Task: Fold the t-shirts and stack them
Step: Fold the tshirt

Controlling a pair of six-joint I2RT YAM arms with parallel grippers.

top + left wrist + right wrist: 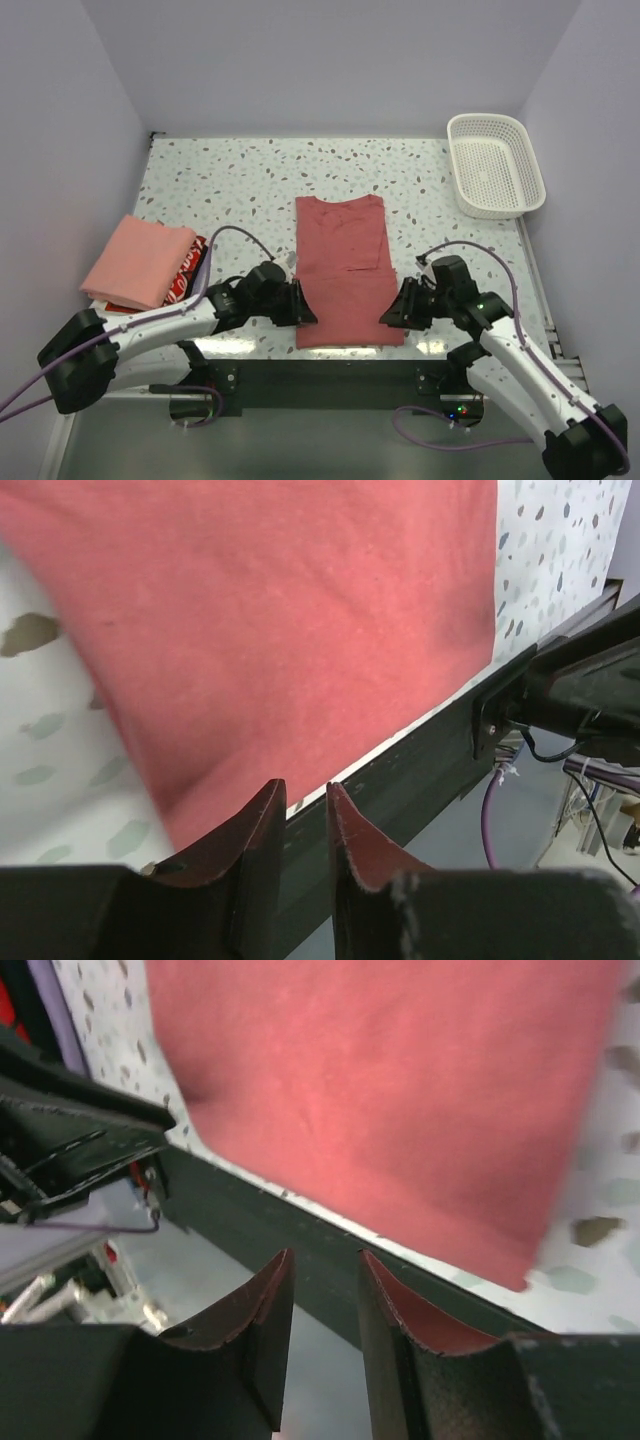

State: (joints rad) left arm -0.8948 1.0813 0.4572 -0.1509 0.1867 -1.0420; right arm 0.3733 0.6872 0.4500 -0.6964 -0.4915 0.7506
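Note:
A brick-red t-shirt (345, 265) lies flat in the middle of the table as a long narrow rectangle, sleeves folded in, its hem at the near edge. My left gripper (308, 312) hovers at the hem's left corner and my right gripper (388, 312) at its right corner. In the left wrist view the red cloth (300, 610) lies beyond the left gripper (305, 785), whose jaws stand narrowly apart with nothing between them. The right wrist view shows the cloth (400, 1090) beyond the right gripper (325, 1253), jaws apart and empty. A folded salmon-pink t-shirt (140, 260) tops a pile at the left.
A white lattice basket (495, 165) stands at the back right corner. Under the pink shirt lies a red folded item with white print (188, 270). The table's dark front edge (420, 770) runs just below both grippers. Purple cables loop over both arms.

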